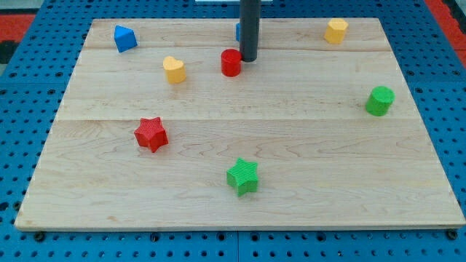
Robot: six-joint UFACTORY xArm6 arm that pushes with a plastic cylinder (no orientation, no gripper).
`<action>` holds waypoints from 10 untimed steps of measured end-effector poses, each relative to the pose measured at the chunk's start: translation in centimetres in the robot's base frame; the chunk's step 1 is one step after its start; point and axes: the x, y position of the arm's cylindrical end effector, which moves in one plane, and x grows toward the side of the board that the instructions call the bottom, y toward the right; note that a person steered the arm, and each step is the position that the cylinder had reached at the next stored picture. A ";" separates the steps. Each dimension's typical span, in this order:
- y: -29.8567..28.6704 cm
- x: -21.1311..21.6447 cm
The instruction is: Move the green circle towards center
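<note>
camera view: my tip (pixel 248 59) sits near the board's top, touching or just beside the red cylinder (pixel 231 62) on its right; plain rod w/ no jaws, holding nothing. green circle (pixel 379 100) is at the view's right edge, well apart from tip. risk imo: heading right carelessly could nudge the red cylinder, or hitting green off-centre sends it skidding toward the wooden board (pixel 218 204) edge, not the center.

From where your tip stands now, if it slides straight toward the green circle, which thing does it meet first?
My tip, just right of the red cylinder, would likely meet the green circle itself first. No other block seems to lie on that line, though depth is uncertain.
</note>
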 end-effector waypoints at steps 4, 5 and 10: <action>-1.2 -0.3; 6.7 2.0; 24.9 5.7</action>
